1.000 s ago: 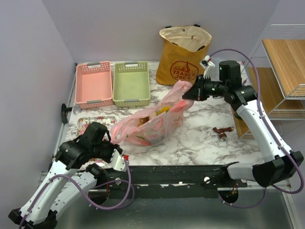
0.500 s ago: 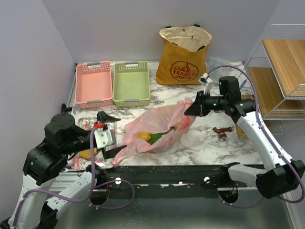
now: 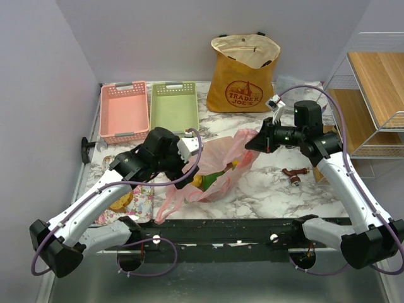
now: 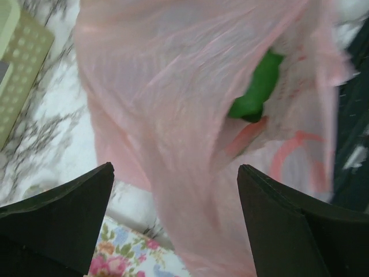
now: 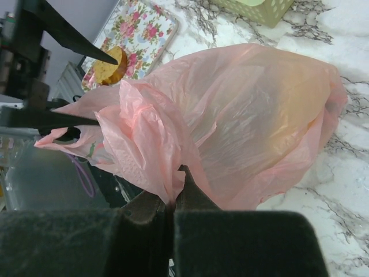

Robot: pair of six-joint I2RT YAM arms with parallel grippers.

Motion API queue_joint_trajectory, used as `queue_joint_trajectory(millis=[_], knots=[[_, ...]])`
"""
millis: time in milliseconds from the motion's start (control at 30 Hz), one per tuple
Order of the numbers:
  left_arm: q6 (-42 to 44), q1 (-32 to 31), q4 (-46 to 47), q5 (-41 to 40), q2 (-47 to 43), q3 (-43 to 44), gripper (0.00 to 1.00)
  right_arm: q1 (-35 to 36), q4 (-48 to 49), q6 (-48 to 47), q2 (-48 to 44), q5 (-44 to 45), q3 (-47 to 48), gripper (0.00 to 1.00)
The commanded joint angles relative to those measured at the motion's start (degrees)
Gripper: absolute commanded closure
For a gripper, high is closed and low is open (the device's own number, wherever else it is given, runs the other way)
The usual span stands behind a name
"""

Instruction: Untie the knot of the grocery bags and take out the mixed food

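Observation:
The pink grocery bag (image 3: pixel 218 165) lies crumpled at the table's middle, with green and yellow food (image 3: pixel 214 175) showing through its thin plastic. My right gripper (image 3: pixel 254 141) is shut on the bag's gathered right edge (image 5: pixel 150 150), holding it up. My left gripper (image 3: pixel 189 165) hangs open just above the bag's left side. In the left wrist view the pink plastic (image 4: pixel 173 115) fills the space between the two fingers (image 4: pixel 288 213), and a green piece (image 4: pixel 256 92) shows inside. The mustard-yellow tote (image 3: pixel 243 72) stands upright at the back.
A pink basket (image 3: pixel 124 110) and a green basket (image 3: pixel 173 107) sit at the back left. A floral tray (image 3: pixel 140 201) with a bread slice (image 3: pixel 120 203) lies at the front left. A small red-brown object (image 3: pixel 293 173) lies right of the bag. A wire shelf (image 3: pixel 372 95) stands at the right.
My left arm has moved a little right and back from the bag's left end, over the bag, and its jaws have opened wide. The right gripper has drawn the bag's edge slightly lower and kept its hold.

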Motion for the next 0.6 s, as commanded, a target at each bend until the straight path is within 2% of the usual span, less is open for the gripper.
queue_joint_trajectory(millis=[0,33,67,133,200,300,333,367,400,467,567], knots=[[0.1,4.1,2.7,-14.7,1.3,-4.9,0.24,0.3,-0.8,-0.7,-1.3,4.1,3.4,0.99],[1.0,7.3,2.7,-14.6,1.0,-5.4,0.38,0.3,-2.5,-1.4,-1.2,5.3,4.4,0.99],[1.7,9.9,3.0,-14.2,0.5,-5.3,0.57,0.2,-5.4,-1.8,-0.9,7.1,6.0,0.99],[3.1,15.4,5.2,-14.1,-0.9,-4.3,0.84,0.0,-12.1,-4.4,0.1,11.3,9.6,0.99],[4.3,19.0,7.2,-13.4,-1.9,-3.7,0.98,-0.6,-17.0,-7.6,0.4,14.0,11.2,0.99],[5.5,19.9,5.7,-7.3,-0.9,-2.5,1.00,-0.6,-20.7,-12.7,1.1,14.1,9.4,0.97],[5.3,19.7,4.7,-3.1,-0.6,-2.1,1.00,-0.6,-22.1,-14.5,2.2,11.3,9.1,0.84],[5.0,19.3,4.1,1.4,-0.3,-1.7,1.00,-0.6,-23.6,-16.0,3.3,8.7,9.3,0.58],[4.4,18.3,3.7,4.1,0.0,-1.3,1.00,-0.6,-23.9,-16.8,4.4,6.3,10.0,0.38],[3.7,15.4,3.4,4.3,0.8,-0.6,1.00,-0.5,-21.1,-16.3,5.3,5.0,11.6,0.19],[3.2,13.6,3.3,4.5,1.2,-0.1,0.89,0.9,-16.8,-17.1,6.5,5.5,14.8,0.01]])
